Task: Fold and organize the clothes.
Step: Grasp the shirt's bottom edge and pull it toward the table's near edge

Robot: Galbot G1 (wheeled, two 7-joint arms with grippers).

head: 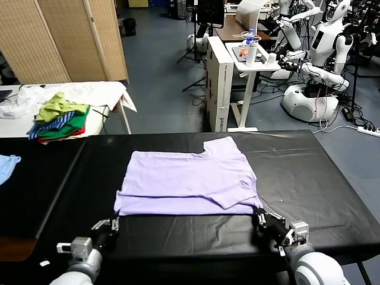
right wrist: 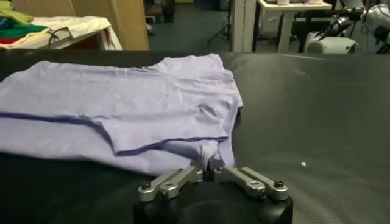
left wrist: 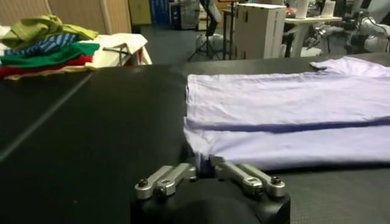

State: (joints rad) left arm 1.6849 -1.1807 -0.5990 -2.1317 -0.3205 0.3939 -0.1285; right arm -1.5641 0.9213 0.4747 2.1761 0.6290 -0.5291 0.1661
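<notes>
The lavender T-shirt (head: 187, 181) lies partly folded, flat on the black table (head: 320, 172). The left gripper (head: 114, 224) and right gripper (head: 259, 217) each pinch a near corner, so further folding and tidying probably remain.

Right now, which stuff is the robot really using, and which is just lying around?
Using:
- lavender T-shirt
- left claw, shut on its near corner
- right claw, shut on the other near corner

Lying around:
- colourful clothes heap
- light blue cloth
</notes>
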